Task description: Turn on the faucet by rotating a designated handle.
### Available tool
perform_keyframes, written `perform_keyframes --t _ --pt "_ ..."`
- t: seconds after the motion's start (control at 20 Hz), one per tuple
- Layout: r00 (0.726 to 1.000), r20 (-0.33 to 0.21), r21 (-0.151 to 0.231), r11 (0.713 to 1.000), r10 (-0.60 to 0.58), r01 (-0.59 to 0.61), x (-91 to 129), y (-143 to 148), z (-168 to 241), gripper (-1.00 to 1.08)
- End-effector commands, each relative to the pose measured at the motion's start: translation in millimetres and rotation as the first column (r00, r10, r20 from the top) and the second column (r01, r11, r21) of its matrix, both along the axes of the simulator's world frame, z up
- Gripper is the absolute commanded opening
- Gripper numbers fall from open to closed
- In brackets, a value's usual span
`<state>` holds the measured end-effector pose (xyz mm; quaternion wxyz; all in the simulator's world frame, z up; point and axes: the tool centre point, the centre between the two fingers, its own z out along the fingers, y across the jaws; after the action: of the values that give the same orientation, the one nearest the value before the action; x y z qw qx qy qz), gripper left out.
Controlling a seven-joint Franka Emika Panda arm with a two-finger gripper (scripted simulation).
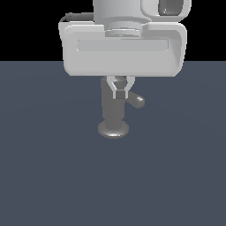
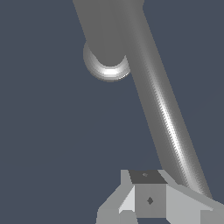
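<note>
My claw (image 1: 119, 90) is sitting nearly shut, in front of the shiny grey round faucet (image 1: 113, 112), beside its smooth rod handle (image 1: 136, 100).

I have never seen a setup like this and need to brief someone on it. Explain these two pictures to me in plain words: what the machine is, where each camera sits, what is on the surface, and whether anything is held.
Both pictures are simulator renders of one robot arm. The exterior view looks at the scene from off the arm: the big pale block at the top is the arm's hand, and its gripper hangs down from it. On the dark grey-blue floor stands the faucet, a dull grey upright post on a round base disc. The short stub poking towards the exterior view's right is its handle, a rod.

The wrist view comes from a camera on the arm's wrist, looking down past the fingers. There the handle appears as a long shiny rod.

The fingers sit close together by the handle, but I cannot tell whether they are gripping it.
</note>
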<state>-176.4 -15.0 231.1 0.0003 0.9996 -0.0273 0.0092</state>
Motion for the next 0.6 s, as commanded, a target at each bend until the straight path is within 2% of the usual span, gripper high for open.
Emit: perform_keyframes --t 0.0,0.55 --pt "1.000 -0.018 0.002 1.000 -0.013 0.013 -0.7 -19.0 -9.8 -1.00" --pt "1.000 -0.019 0.001 1.000 -0.013 0.013 5.4 -73.5 -9.8 -1.00"
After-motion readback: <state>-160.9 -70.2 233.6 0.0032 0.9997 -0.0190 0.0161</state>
